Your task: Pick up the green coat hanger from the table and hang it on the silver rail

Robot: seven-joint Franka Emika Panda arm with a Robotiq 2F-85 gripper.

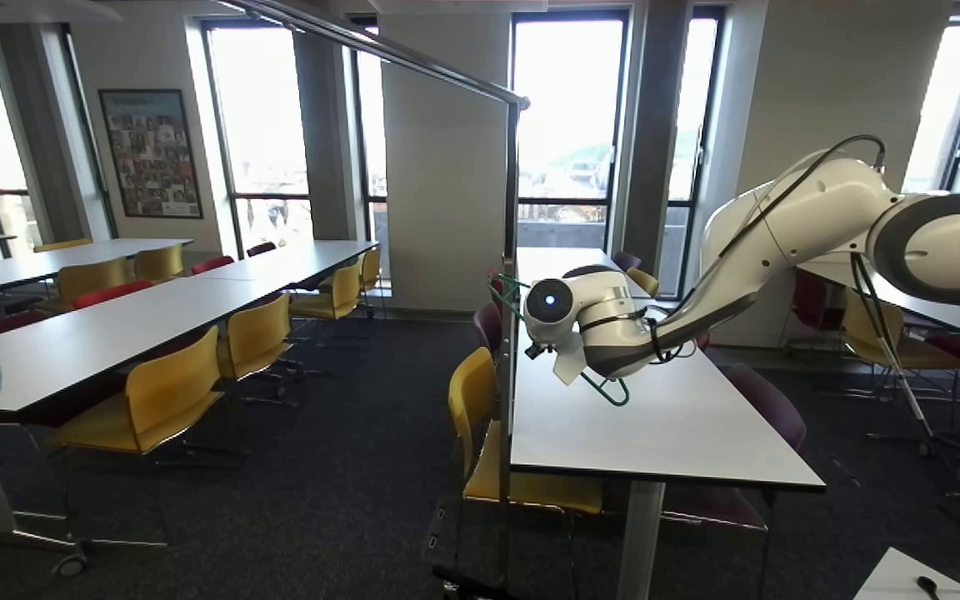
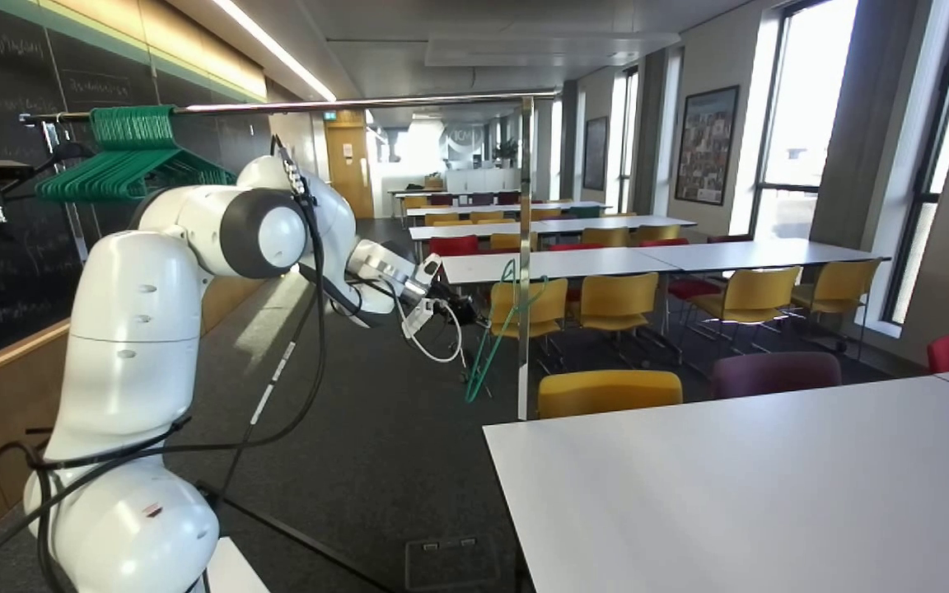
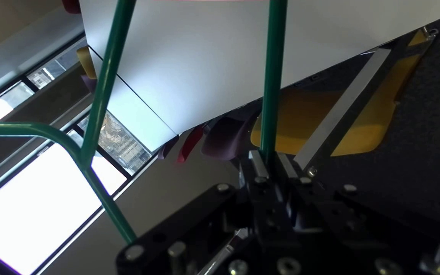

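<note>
The green coat hanger (image 2: pixel 484 366) is held in the air by my gripper (image 3: pixel 269 162). The fingers are shut on one straight bar of the hanger (image 3: pixel 275 76) in the wrist view. Its hook curves out at the left there. In an exterior view its lower corner (image 1: pixel 616 402) shows below the wrist, which hides much of the rest and the gripper. The silver rail (image 2: pixel 343 105) runs high above the hanger, and it also shows in an exterior view (image 1: pixel 413 57). The white table (image 1: pixel 655 429) lies below the hanger; it also shows in the wrist view (image 3: pixel 204 57).
Several green hangers (image 2: pixel 133 156) hang at one end of the rail. The rail's upright post (image 2: pixel 524 288) overlaps the held hanger in both exterior views; I cannot tell whether they touch. Yellow chairs (image 1: pixel 473 396) stand beside the table. Cables (image 2: pixel 318 272) hang along the arm.
</note>
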